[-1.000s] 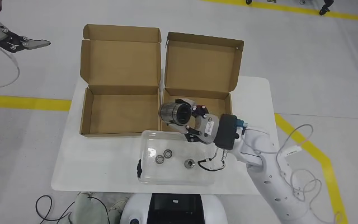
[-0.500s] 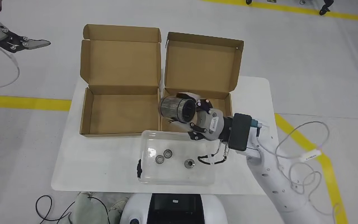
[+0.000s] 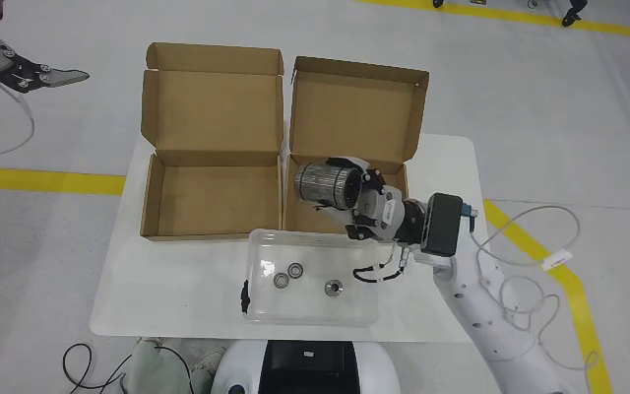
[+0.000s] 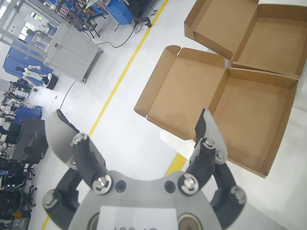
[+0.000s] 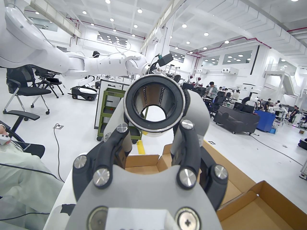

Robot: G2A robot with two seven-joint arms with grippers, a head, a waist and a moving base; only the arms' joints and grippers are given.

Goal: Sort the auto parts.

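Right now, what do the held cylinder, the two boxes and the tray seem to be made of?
Cylinder: probably steel, shiny silver, with a dark matte end ring. Boxes: brown matte cardboard, folded flaps. Tray: clear plastic; the table shows through.

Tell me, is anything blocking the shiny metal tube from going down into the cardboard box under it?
Nothing visible does. The right gripper holds the metal tube above the right-hand cardboard box, whose lid is folded back, so its top is open. The bit of box floor under the tube is hidden.
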